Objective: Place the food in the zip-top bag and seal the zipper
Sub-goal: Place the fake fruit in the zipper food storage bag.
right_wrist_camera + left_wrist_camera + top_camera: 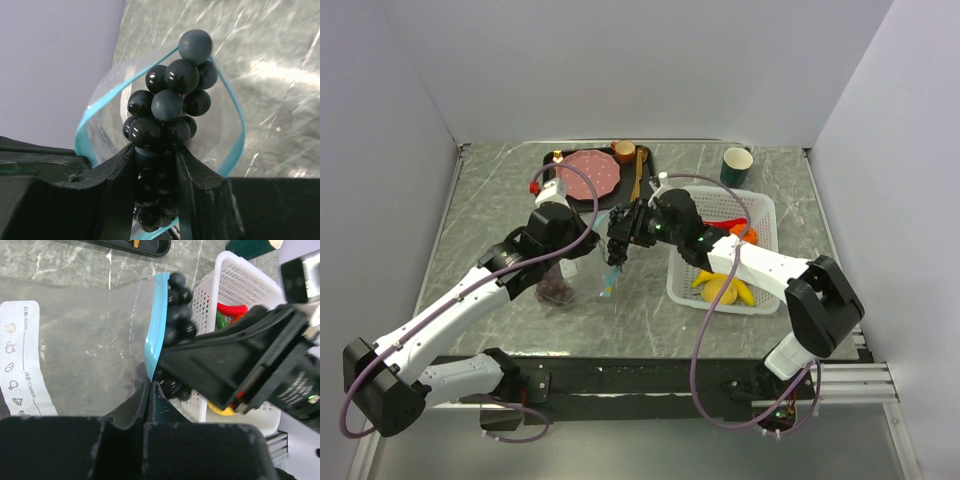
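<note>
Where the top camera looks down on the table (650, 320), the right gripper (618, 250) hangs over the zip-top bag (592, 268), whose teal zipper (611, 283) shows just below it. The left arm (470, 290) reaches to the bag's left side. To the right, a white basket (770, 215) holds yellow fruit (720, 290), a red chili (732, 224) and an orange fruit (750, 236). A pink plate (588, 172) lies at the back.

In the left wrist view, the left gripper (150, 390) is pressed together on the bag's mouth edge, partway along the zipper. The strip runs away from the fingers, with the clear plastic and its white printed label (25, 355) to the left. The dark grapes (177, 305) lie against the strip's right side, and the right gripper's black body crosses in front of the basket.

In the right wrist view, the right gripper is clamped on the middle of the grapes. The bunch stands up between the fingers at the bag's open mouth, and the teal strip loops around it. Whether the grapes are already inside cannot be told.
</note>
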Controlling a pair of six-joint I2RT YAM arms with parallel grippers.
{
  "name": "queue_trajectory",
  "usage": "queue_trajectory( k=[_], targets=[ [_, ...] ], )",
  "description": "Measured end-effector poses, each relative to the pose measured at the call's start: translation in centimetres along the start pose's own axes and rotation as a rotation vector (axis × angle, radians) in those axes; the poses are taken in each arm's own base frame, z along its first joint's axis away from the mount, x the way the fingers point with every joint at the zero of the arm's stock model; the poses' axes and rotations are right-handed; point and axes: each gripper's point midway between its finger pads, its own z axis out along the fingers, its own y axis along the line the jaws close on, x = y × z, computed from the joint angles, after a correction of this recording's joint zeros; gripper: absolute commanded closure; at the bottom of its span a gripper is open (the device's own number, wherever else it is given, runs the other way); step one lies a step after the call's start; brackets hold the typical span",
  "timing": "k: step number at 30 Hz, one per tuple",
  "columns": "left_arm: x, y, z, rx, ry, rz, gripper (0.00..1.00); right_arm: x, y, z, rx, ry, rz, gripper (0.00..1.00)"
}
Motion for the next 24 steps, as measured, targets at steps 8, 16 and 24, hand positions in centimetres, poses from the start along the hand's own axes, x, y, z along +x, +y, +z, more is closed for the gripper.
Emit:
queue_trajectory(
  k=[8,16,24],
  targets=[
    [-0.2,-0.1,-0.4,0.008,-0.008,0.001,0.99,1.5,0.7,0.3,-0.022,0.044,-0.004,0.69],
    [-0.2,-0.2,-0.4,0.012,-0.005,0.001,0.99,1.3,0.8,1.1,-0.02,0.041,0.011,0.68],
    [0.6,0.3,-0.2,0.01,0.019,0.008,0.99,-0.2,1.9,1.2,-0.035,-0.004,0.007,0.68]
  ],
)
